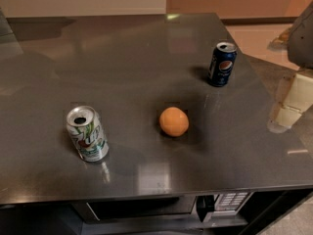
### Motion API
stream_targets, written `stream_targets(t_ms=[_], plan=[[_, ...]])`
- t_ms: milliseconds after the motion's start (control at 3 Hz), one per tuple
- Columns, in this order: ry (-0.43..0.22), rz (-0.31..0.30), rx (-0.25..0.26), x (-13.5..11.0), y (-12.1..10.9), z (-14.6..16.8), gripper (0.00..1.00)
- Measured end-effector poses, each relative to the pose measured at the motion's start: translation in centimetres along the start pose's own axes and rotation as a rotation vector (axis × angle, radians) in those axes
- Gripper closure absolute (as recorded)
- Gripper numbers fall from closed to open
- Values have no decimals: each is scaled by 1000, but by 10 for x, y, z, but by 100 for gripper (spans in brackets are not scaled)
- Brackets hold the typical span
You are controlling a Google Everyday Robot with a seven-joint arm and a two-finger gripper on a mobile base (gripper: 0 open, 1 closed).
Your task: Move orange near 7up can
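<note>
The orange point(173, 121) lies on the dark grey table point(122, 58), a little right of the middle. The 7up can point(87, 133), silver-white with green and red markings, stands upright at the front left, well apart from the orange. My gripper point(286, 106) hangs at the right edge of the view, over the table's right edge. It is far to the right of the orange and touches nothing that I can see.
A dark blue Pepsi can point(222, 63) stands upright at the back right, behind the orange. A microwave point(161, 207) sits under the table's front edge. The floor point(254, 35) shows beyond the right rear corner.
</note>
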State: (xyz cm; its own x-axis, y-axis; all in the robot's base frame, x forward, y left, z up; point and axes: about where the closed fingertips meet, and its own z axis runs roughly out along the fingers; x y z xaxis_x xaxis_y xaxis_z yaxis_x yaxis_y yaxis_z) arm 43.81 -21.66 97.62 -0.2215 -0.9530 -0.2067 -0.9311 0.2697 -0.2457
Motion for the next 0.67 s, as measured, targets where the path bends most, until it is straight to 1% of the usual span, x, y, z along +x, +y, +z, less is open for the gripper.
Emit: stream_targets(t_ms=[333, 667], plan=[[1, -5, 2, -2, 0, 0, 0], [-23, -54, -33, -20, 2, 13, 0]])
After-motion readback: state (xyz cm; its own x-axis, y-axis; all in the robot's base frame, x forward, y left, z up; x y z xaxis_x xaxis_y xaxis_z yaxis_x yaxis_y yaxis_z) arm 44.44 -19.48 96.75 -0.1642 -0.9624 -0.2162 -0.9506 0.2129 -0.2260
